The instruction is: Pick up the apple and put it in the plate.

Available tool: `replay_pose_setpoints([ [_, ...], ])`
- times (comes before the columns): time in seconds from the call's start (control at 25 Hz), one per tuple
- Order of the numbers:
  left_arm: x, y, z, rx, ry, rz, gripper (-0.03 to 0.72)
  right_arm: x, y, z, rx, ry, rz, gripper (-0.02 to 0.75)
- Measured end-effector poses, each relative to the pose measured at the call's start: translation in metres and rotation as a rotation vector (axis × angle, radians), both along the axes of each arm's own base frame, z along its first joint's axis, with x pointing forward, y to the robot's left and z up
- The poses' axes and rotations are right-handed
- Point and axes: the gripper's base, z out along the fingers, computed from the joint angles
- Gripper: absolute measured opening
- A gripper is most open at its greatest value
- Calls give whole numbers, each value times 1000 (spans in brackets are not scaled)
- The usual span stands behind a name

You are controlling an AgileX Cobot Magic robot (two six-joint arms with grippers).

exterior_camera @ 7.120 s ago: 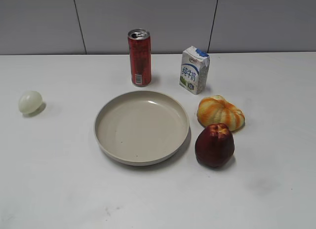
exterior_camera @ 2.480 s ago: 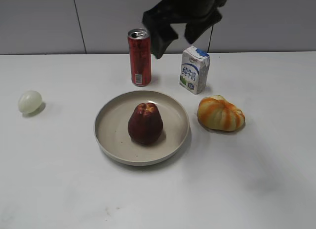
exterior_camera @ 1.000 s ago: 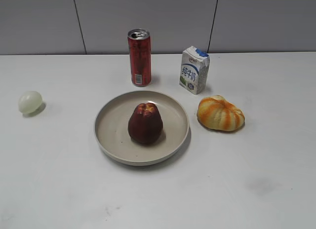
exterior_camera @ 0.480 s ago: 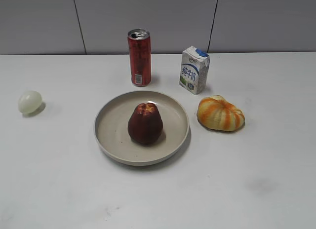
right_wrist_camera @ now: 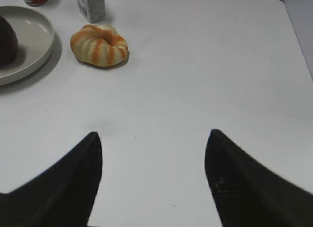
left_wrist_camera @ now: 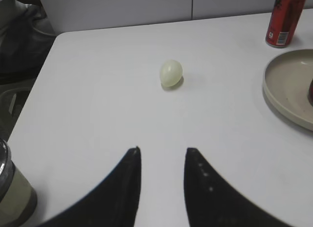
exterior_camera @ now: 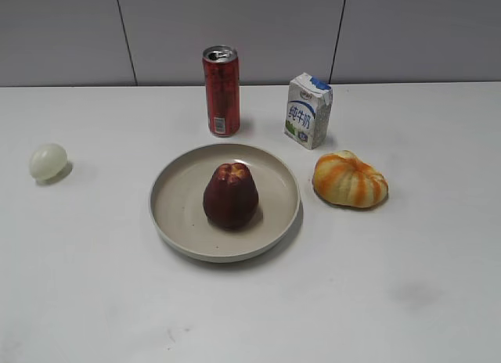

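Nearest to you, at the front of the table (exterior_camera: 250,316), nothing stands; neither arm shows in the exterior view. Your left gripper (left_wrist_camera: 161,156) hangs over bare tabletop with its fingers apart by a modest gap and nothing between them. Your right gripper (right_wrist_camera: 154,141) is spread wide, also with nothing in it, and sits well clear of the dish.

Move your eye one step further and you reach the plate (exterior_camera: 225,200) in the middle of the table. The apple (exterior_camera: 230,194) stands upright inside it, close to the centre, resting on the flat floor and well within the rim. That is the whole of what the task asks, so I judge the job finished: fruit placed, both tools off it.

Just right of the plate lies the striped pumpkin-like thing (exterior_camera: 349,178), near the rim but apart from it. Far left sits the small pale ball (exterior_camera: 48,161), well away from everything.

Behind those, toward the wall, you have the red can (exterior_camera: 221,90) and the milk carton (exterior_camera: 308,110), both upright.

Nothing appears left for you beyond keeping the arms parked away from the dish.
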Motion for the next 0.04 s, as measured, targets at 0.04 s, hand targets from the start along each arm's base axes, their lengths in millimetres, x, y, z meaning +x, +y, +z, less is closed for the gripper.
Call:
replay_pose_setpoints([
  [0.04, 0, 0, 0, 1, 0, 1, 239, 0, 0, 0, 0, 0, 1, 529],
])
